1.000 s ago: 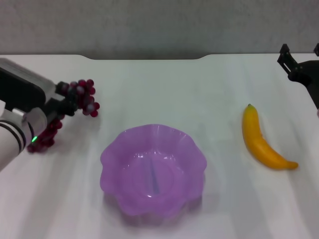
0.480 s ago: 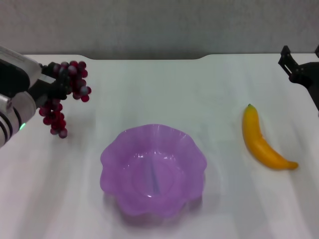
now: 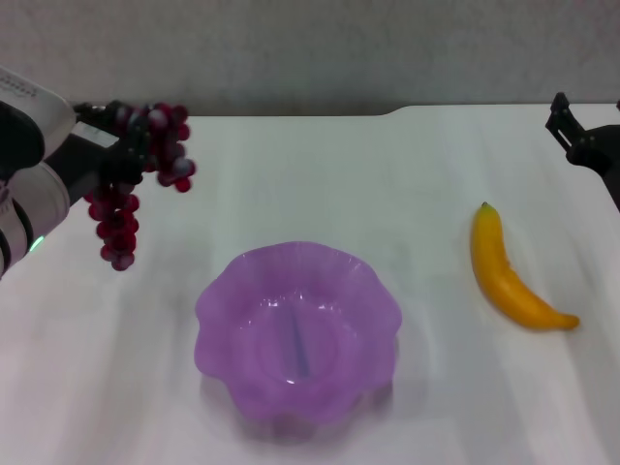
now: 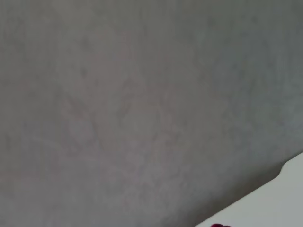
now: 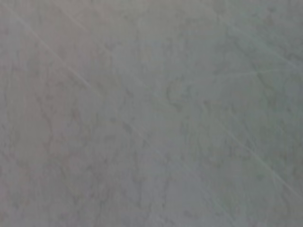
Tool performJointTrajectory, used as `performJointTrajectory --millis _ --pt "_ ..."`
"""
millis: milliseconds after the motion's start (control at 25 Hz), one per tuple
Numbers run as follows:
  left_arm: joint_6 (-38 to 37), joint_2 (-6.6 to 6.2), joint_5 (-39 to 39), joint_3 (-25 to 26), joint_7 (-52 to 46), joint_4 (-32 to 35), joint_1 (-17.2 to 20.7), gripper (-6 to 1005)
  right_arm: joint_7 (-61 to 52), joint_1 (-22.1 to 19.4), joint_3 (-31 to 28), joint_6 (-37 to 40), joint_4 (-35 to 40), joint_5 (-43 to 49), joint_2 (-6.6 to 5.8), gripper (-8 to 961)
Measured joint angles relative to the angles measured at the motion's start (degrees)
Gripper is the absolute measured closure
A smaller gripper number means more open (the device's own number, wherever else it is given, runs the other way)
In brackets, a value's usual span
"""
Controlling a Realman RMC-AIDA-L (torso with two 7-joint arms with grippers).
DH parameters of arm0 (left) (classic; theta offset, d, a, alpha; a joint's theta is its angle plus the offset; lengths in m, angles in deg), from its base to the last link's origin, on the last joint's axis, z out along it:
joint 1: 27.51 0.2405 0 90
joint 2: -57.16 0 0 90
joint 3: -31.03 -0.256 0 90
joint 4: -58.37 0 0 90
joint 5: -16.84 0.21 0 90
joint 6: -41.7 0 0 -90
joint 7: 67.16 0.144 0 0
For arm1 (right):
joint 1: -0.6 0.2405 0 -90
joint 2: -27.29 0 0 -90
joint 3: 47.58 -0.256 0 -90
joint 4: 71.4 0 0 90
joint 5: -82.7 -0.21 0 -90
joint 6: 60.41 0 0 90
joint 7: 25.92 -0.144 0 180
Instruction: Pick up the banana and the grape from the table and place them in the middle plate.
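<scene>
At the far left of the worktop (image 3: 291,165) we see the left tool (image 3: 124,155) clamped on the grape (image 3: 126,208), approx. at the bunch's upper end; the rest hangs down clear of the surface, so we judge the carry step is in hand, w/ the bunch lifted but not yet over the middle plate (image 3: 295,334); the plate sits near centre, nothing in it; the banana (image 3: 509,276) lies on the worktop to the plate's right, untouched; the right tool (image 3: 581,131) sits parked at the far right edge, beyond the banana, open and empty. Next move, in our view: swing the bunch across to above the plate's centre, lower it so the dangling end goes inside the scalloped rim, then release; banana follows, prob. w/ the right arm.
</scene>
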Motion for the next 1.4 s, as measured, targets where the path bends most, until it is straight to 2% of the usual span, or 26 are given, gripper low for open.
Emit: performJointTrajectory --millis 280,680,1000,1120,1400 --pt "2.47 -0.1 -0.09 -4.14 1.76 8.23 4.55 738 0.19 -0.19 -0.09 0.02 -0.01 -0.03 0.0 61" --pt "3.63 -0.66 -0.92 -12.98 6.68 11.23 7.47 744 0.19 -0.53 -0.27 0.03 -1.22 -0.04 0.0 61" --pt "3.67 -1.48 -2.23 -16.52 7.52 13.77 8.02 746 0.21 -0.54 -0.04 0.03 -1.42 -0.02 0.0 61" --pt "3.58 -1.86 -3.27 -17.63 7.59 13.2 8.19 747 0.22 -0.51 -0.04 0.02 -1.41 0.14 0.0 62" --pt "3.42 -1.44 -4.08 -18.79 7.7 8.32 7.22 750 0.05 -0.59 0.06 0.03 -0.92 0.29 0.09 62"
